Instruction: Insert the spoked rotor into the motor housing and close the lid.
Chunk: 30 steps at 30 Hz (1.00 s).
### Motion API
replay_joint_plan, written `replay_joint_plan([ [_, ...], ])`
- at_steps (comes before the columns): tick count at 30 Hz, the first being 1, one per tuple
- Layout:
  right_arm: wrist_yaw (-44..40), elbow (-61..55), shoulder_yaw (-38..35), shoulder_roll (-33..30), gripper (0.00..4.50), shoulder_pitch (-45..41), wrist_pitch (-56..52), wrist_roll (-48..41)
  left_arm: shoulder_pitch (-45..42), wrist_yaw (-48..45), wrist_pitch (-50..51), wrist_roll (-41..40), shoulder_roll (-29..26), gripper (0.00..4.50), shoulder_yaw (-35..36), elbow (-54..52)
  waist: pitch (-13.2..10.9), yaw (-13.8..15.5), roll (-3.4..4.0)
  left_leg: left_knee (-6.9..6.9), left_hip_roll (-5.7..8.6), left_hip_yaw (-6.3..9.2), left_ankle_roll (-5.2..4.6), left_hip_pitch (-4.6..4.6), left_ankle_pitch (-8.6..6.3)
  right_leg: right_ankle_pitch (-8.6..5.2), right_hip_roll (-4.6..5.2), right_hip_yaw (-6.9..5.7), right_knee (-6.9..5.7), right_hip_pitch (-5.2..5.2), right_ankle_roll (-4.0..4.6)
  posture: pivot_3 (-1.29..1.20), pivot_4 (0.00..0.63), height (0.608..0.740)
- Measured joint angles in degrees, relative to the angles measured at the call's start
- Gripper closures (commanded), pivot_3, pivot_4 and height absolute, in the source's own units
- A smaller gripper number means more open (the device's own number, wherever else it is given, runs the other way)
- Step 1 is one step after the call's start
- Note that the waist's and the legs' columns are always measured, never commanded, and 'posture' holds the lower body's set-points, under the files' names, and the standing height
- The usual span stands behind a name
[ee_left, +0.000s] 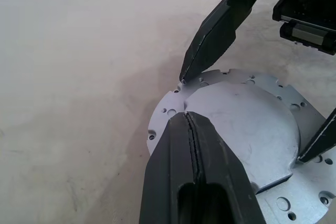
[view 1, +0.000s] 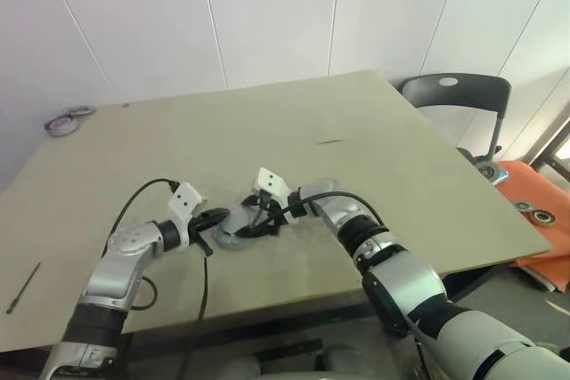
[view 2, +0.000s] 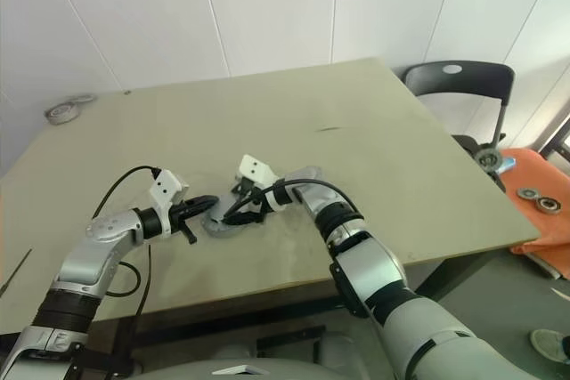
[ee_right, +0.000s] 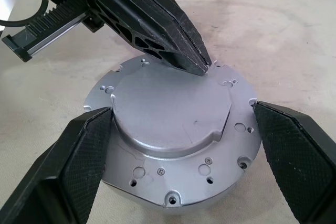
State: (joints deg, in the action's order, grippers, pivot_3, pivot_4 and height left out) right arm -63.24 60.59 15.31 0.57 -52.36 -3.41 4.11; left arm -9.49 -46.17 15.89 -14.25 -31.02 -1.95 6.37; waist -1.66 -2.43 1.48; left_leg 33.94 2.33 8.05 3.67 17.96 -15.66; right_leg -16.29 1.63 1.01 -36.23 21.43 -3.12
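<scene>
The motor housing (ee_right: 210, 177) is a round silver body on the table, and the raised silver lid (ee_right: 157, 103) lies on top of it. The spoked rotor is hidden. My right gripper (ee_right: 181, 116) is open, with one black finger (ee_right: 79, 156) on each side of the housing, close against its rim. My left gripper (ee_left: 188, 115) is shut, and its tip rests on the housing's top at the edge of the lid. In the head views both grippers, left (view 1: 214, 220) and right (view 1: 254, 224), meet at the housing (view 1: 233, 236) near the table's front.
Two tape rolls (view 1: 62, 124) lie at the table's far left corner. A thin rod (view 1: 22, 288) lies near the front left edge. A black chair (view 1: 454, 100) stands past the right edge, with an orange mat (view 1: 534, 220) holding metal parts on the floor.
</scene>
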Motion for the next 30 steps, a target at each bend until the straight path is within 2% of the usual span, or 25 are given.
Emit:
replay_joint_plan([
  [8, -1.8, -0.2, -0.1, -1.2, 0.04, 0.0, -0.3, -0.1, -0.1, 0.0, 0.0, 0.0, 0.1, 4.50, -0.1, 0.1, 0.0, 0.0, 0.00, 0.02, 0.01, 0.00, 0.00, -0.02, 0.00, 0.00, 0.00, 0.00, 0.00, 0.00, 0.00, 0.00, 0.000, 0.740],
  [12, -7.8, -1.4, -0.3, -3.5, 0.04, 0.6, -5.3, -1.3, -0.3, 0.1, -0.2, 0.0, 0.1, 4.50, 0.1, 0.1, 0.0, -0.1, -0.08, 0.02, 0.01, 0.00, -0.01, 0.15, 0.01, 0.02, -0.01, 0.00, -0.01, 0.08, -0.02, 0.00, 0.000, 0.740],
  [17, -16.3, -8.0, 2.0, -6.1, 0.04, 4.4, -11.1, -2.0, -0.7, 0.1, -0.5, 0.0, 0.1, 4.50, 0.6, 0.2, -0.1, -0.1, -0.14, 0.00, 0.00, -0.06, -0.01, 0.68, 0.01, 0.18, -0.02, 0.09, -0.14, 0.75, -0.25, 0.00, 0.000, 0.740],
  [30, -8.7, -1.5, -1.6, -6.9, 0.04, -0.3, -14.9, -3.0, -1.0, 0.1, -0.6, 0.0, 0.5, 4.50, 0.6, 0.5, -0.1, 0.0, -0.25, 0.01, 0.00, -0.07, -0.02, 0.74, 0.02, 0.19, -0.03, 0.08, -0.19, 0.83, -0.21, 0.00, 0.000, 0.740],
])
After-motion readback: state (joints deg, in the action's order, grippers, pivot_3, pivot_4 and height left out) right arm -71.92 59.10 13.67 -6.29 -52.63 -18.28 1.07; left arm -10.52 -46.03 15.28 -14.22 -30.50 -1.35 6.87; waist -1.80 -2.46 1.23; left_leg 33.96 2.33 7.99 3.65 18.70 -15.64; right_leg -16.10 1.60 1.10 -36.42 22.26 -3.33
